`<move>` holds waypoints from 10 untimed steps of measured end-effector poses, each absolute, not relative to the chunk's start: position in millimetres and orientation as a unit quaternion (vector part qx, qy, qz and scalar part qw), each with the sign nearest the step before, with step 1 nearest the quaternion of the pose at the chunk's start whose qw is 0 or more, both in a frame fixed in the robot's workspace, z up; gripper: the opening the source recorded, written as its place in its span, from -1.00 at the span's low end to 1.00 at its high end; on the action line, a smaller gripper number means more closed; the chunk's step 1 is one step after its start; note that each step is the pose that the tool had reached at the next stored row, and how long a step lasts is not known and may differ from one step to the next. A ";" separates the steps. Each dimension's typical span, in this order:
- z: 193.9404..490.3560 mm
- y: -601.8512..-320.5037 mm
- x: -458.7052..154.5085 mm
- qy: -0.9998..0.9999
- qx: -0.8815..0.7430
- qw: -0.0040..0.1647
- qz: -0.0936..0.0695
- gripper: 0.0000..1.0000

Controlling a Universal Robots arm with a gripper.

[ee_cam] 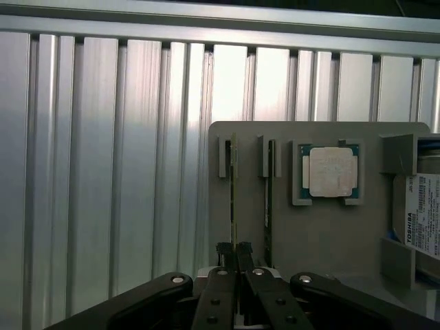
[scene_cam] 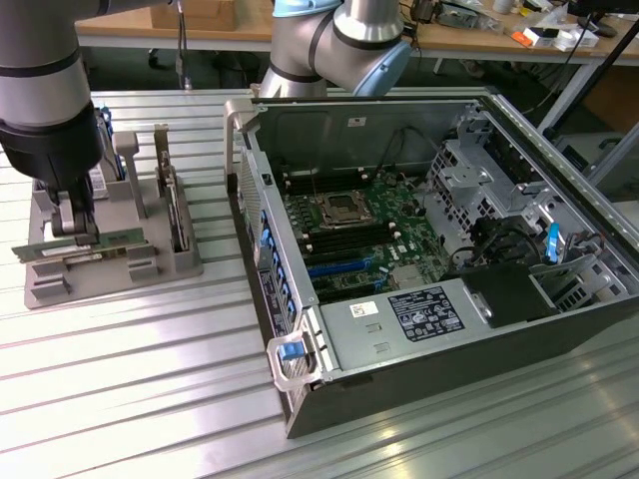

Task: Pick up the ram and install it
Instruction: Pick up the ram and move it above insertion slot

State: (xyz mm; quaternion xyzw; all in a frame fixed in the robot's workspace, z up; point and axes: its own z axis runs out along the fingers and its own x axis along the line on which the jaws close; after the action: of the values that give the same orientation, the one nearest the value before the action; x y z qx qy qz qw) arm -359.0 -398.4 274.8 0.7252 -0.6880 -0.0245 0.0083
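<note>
My pincer (scene_cam: 78,236) is clamped narrow on the ram (scene_cam: 115,239), which sits right in its grip at the grey holder (scene_cam: 180,264). The risk, I judge, is that a slanted pull binds the stick in its slots. The wrist view shows a second stick (ee_cam: 269,192) just beside the pincer and the processor (ee_cam: 332,172) beyond. The exterior view adds the open computer case (scene_cam: 439,249), well away.

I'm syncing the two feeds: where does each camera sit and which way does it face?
Exterior view: off the arm, looking down on the computer case and grey holder; arm and gripper show.
Wrist view: on the wrist, looking past the gripper, shut on the ram, onto the grey holder.
Shared: gripper, ram, grey holder.
</note>
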 end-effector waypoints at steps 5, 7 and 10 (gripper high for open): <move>277.9 -398.4 -359.0 -0.688 0.725 0.008 -0.024 -0.76; 279.5 -398.4 -359.0 -0.688 0.725 0.008 -0.024 -0.76; 282.1 -398.4 -359.0 -0.688 0.725 0.008 -0.024 -0.76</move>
State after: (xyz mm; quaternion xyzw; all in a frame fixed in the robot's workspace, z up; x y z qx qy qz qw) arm -359.0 -398.4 282.1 0.7253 -0.6880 -0.0245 0.0082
